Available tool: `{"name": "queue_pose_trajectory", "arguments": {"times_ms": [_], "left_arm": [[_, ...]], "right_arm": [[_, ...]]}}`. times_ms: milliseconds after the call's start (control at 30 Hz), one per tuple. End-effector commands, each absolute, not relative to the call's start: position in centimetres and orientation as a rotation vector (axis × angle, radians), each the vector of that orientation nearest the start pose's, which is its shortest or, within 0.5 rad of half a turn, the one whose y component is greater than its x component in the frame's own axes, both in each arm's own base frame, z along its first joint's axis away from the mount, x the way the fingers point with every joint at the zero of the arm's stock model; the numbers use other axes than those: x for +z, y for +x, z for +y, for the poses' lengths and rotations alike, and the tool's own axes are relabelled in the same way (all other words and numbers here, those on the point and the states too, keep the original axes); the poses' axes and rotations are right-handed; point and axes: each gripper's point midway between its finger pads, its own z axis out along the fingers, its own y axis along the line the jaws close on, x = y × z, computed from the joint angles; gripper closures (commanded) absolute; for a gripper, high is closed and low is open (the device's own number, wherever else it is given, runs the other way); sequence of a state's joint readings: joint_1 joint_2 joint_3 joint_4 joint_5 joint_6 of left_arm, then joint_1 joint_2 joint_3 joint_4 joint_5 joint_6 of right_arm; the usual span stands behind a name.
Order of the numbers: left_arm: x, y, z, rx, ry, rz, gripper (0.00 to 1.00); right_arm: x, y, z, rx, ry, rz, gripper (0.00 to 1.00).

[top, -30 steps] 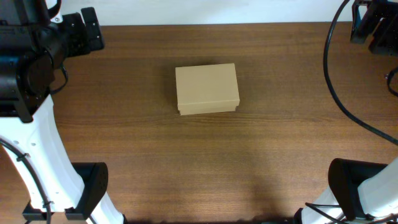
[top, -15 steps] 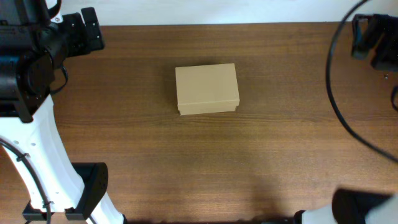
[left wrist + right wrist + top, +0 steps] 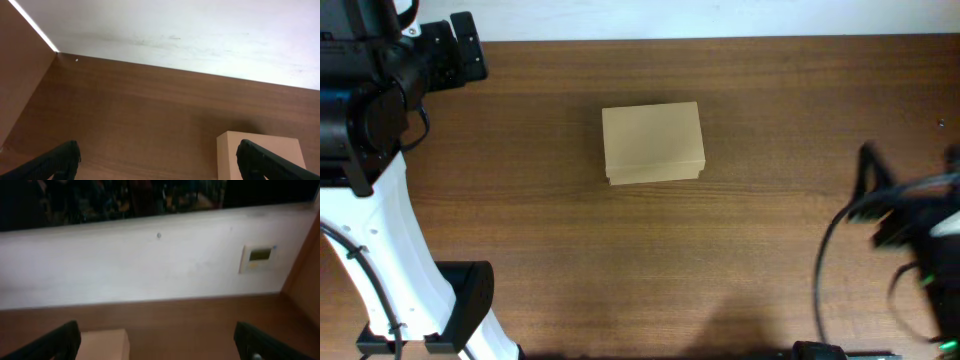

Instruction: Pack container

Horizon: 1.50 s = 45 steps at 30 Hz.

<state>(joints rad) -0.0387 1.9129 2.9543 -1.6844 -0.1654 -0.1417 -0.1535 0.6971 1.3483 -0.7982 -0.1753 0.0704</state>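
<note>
at table (image 3: 620,250) centre, closed container (image 3: 653,143), clear of edges, left jaws and right jaws wide, empty

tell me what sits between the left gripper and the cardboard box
Nothing: only bare table lies between the left gripper and the container, seen in the overhead and left wrist views.

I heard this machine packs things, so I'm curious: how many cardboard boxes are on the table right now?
1. The cardboard box sits closed near the middle of the table. No other box shows in any view; whatever may be inside it is hidden.
</note>
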Motion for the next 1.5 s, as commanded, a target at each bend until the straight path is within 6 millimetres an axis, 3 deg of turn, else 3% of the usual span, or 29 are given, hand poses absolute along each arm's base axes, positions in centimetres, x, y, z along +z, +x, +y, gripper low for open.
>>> {"name": "queue_pose_trajectory", "arguments": {"times_ms": [0, 267, 433, 767, 1067, 1467], "left_arm": [[45.5, 37.8, 1.5, 0.096, -0.203, 2.207, 0.00], [45.5, 37.8, 1.5, 0.096, -0.203, 2.207, 0.00], [45.5, 37.8, 1.5, 0.096, -0.203, 2.207, 0.00], [45.5, 37.8, 1.5, 0.096, -0.203, 2.207, 0.00], [45.5, 37.8, 1.5, 0.096, -0.203, 2.207, 0.00], [45.5, 37.8, 1.5, 0.096, -0.203, 2.207, 0.00]], "right_arm": [[37.9, 21.4, 0.1, 0.108, 0.053, 1.756, 0.01], [25.8, 22.0, 0.8, 0.154, 0.024, 1.782, 0.01], [21.4, 22.6, 2.2, 0.233, -0.046, 1.763, 0.01], [18.4, 22.7, 2.3, 0.232, -0.058, 1.734, 0.01], [14.3, 22.8, 2.9, 0.279, -0.071, 1.796, 0.01], [14.6, 22.6, 4.2, 0.333, -0.126, 1.785, 0.01]]}}
